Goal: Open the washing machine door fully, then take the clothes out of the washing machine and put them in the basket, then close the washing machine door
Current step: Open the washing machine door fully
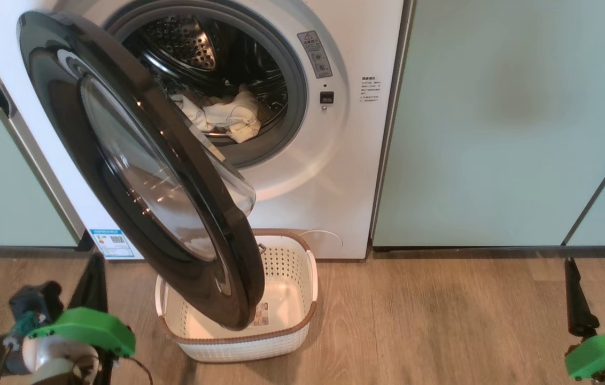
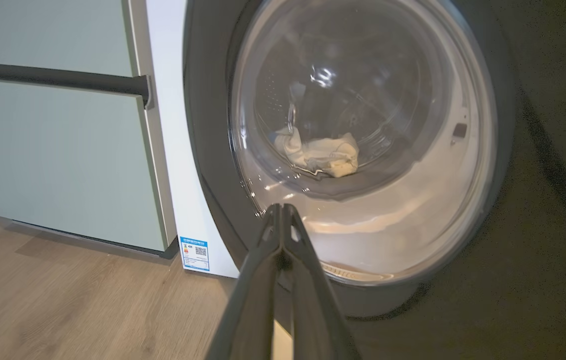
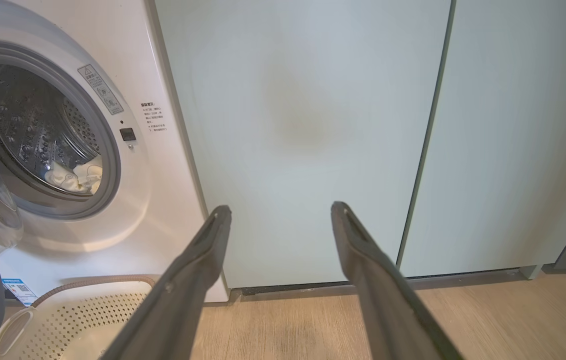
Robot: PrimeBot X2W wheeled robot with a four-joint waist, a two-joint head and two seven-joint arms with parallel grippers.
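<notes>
The door (image 1: 137, 166) stands swung out from the washer (image 1: 334, 160) but only part of the way: its black ring and bulging glass hang at an angle across the left of the opening and over the basket (image 1: 238, 340), so I judge the first step begun and not finished. The clothes (image 1: 222, 117) still lie in a pale heap at the bottom front of the drum (image 1: 195, 48), just behind the grey seal, untouched. The basket sits on the floor (image 1: 441, 310) right before the washer, under the door's lower edge, and what shows of its inside holds no fabric. The left hand (image 2: 281, 209) is clenched, its two fingers pressed together on nothing, pointing at the lower part of the door's outer face; whether the tips touch the glass I cannot tell. The right hand (image 3: 280, 209) is released, fingers spread wide and empty, low at the right before the pale green cabinets (image 1: 495, 133), well apart from the washer's opening. Left to do, as I read it: push the door fully back, lift the clothes out into the basket, then shut the door.
</notes>
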